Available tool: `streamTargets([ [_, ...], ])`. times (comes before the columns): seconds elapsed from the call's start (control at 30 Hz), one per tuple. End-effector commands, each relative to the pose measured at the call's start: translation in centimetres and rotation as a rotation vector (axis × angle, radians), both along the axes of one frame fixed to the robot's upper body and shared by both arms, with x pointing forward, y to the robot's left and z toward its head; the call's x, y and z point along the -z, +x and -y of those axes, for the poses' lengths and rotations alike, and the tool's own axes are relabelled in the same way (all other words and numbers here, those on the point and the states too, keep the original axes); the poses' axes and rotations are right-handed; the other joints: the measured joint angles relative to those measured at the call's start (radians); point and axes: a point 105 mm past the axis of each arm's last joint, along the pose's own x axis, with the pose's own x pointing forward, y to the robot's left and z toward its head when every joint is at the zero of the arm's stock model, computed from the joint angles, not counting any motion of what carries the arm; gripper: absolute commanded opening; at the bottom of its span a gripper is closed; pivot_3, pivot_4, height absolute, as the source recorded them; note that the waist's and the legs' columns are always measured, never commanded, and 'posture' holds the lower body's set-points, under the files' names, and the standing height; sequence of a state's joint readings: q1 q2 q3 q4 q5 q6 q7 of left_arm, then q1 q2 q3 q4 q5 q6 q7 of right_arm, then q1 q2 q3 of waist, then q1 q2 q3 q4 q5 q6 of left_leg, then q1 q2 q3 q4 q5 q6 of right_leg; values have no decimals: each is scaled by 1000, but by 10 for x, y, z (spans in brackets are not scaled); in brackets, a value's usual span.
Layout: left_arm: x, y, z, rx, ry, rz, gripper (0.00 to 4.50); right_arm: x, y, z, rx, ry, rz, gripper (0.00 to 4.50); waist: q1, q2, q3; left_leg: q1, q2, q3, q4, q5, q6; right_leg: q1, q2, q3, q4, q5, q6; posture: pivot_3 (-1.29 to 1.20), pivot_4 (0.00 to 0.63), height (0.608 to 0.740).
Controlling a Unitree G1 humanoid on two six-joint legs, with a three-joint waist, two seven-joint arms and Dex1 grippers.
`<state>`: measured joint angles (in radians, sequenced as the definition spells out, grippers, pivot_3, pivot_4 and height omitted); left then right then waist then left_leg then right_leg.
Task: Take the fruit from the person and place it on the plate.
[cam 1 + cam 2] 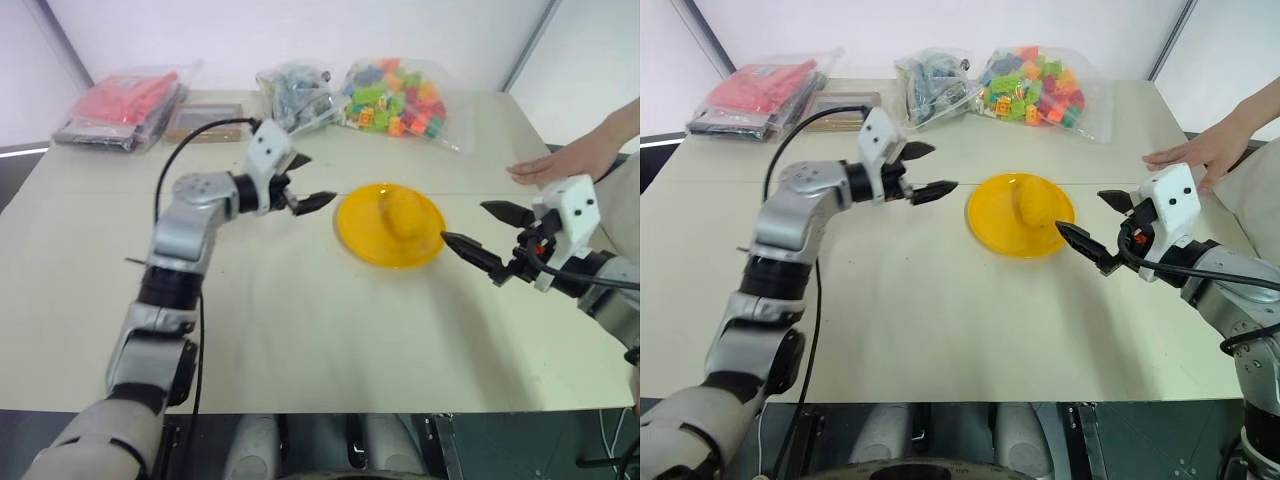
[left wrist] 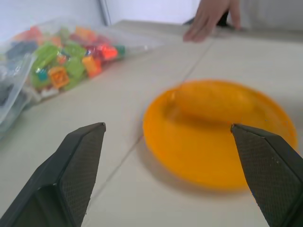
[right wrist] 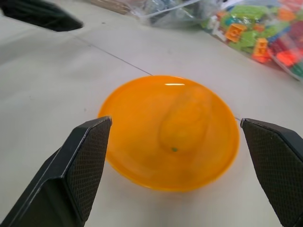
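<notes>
The yellow-orange fruit point(image 1: 403, 213) lies on the round yellow plate point(image 1: 362, 240) in the middle of the table. My left gripper point(image 1: 305, 182) hangs just left of the plate, open and holding nothing. On the plate's right side my right gripper point(image 1: 478, 232) is open too, its fingers pointing at the plate with nothing between them. The person's hand point(image 1: 560, 163) rests flat on the table at the far right. In the left wrist view the fruit point(image 2: 215, 100) sits between my spread fingers' tips, apart from them.
A bag of multicoloured toy blocks point(image 1: 397, 97) and a bag of grey parts point(image 1: 295, 92) lie at the back of the table. A red packet point(image 1: 125, 105) and a flat brown board point(image 1: 204, 120) lie at the back left.
</notes>
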<state>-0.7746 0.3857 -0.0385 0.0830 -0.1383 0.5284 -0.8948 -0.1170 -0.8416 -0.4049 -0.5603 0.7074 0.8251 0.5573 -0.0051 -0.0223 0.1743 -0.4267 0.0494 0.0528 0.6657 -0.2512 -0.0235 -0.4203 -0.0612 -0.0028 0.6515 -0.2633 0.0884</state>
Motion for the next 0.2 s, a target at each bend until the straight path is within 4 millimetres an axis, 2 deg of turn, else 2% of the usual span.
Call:
streamTargets([
  [0.03,-25,-25,-16,-35,-75,61,4433,-1,3,5,-7,-43,12,4500,4,0,0,0,0,0,0,0,0,0,-1,0,0,0,0,0,150,731],
  [0.2,-14,-47,-37,-97,-110,0,4433,-1,11,4,-47,-55,-1,4500,1,0,0,1,0,0,0,0,0,1,0,0,0,0,0,0,150,731],
])
